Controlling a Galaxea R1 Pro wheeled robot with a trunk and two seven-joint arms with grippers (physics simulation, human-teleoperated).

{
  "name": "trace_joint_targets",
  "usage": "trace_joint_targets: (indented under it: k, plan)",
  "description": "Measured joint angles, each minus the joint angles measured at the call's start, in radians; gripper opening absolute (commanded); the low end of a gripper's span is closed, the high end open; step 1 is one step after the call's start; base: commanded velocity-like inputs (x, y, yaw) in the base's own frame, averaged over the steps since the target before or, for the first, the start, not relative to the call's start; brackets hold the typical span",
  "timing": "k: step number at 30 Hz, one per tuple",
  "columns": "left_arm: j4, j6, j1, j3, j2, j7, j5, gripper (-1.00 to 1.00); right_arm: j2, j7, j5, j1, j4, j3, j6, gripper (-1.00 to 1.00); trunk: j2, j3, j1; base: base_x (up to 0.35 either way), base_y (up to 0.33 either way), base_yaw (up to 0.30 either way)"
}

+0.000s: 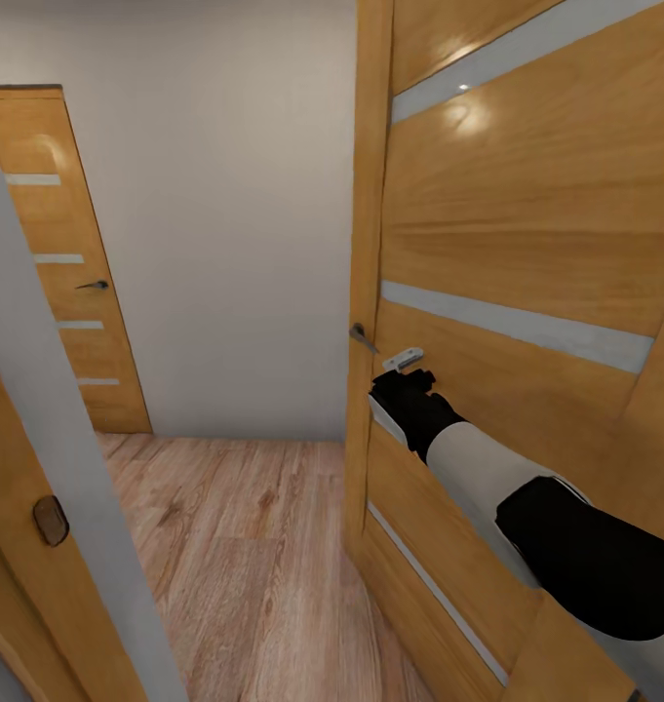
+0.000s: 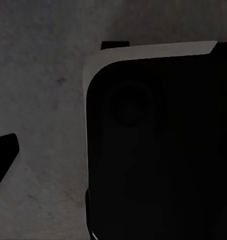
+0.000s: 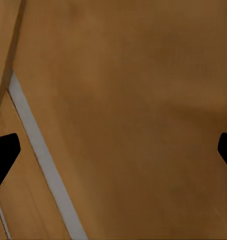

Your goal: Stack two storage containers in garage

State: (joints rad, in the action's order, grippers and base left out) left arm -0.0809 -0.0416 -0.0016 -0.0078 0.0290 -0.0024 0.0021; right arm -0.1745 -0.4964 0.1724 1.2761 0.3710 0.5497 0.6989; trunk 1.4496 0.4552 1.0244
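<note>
Reaching forward from the lower right of the head view, my right claw [image 1: 406, 375] is up against the face of a honey-coloured wooden door [image 1: 527, 244], just beside its dark lever handle [image 1: 363, 337]; the black wrist and pale forearm trail back toward me along the door's lower panels. Seen along that claw's own fingers, the two black fingertips [image 3: 3, 152] sit at opposite edges of the picture with only the door's wood [image 3: 123, 100] and one of its pale inlaid stripes [image 3: 41, 155] between them; so this claw is spread wide and grips nothing.

My left claw's camera is dark; one black fingertip [image 2: 4, 150] shows against a dim grey speckled surface [image 2: 43, 75], and a large black body with a pale rim [image 2: 153, 150] lies close in front; whether that claw is wide or narrow I cannot tell.

Beyond the door's edge lies a light wood plank floor [image 1: 244, 546], a plain pale wall [image 1: 224, 224], and a second striped wooden door [image 1: 68, 263] with its own handle at the far left; a door frame [image 1: 39, 468] runs near me on the left.
</note>
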Motion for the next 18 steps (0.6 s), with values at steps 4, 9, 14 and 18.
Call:
trace_joint_targets:
  k: [4,9,14,18]
  plan:
    - [0.000,0.000,0.000,0.000,0.000,0.001,0.000,1.00,0.000,-0.005,-0.011,0.000,0.000,0.005,0.001,1.00,0.000,0.000,0.000,0.196,0.000,0.000]
    - [0.000,0.001,0.000,-0.001,0.000,0.001,-0.001,1.00,0.000,-0.015,-0.012,0.000,-0.008,0.012,0.000,1.00,0.000,0.000,0.000,0.024,0.000,0.000]
    - [0.000,0.001,0.000,-0.001,0.000,0.001,-0.001,1.00,0.000,-0.017,-0.016,0.001,-0.012,0.012,0.001,1.00,0.000,0.000,0.001,0.003,0.000,0.000]
    - [0.000,0.000,0.000,0.000,0.000,0.001,-0.001,1.00,0.000,-0.018,-0.016,0.001,-0.014,0.008,0.000,1.00,0.000,0.000,0.001,0.000,0.000,0.000]
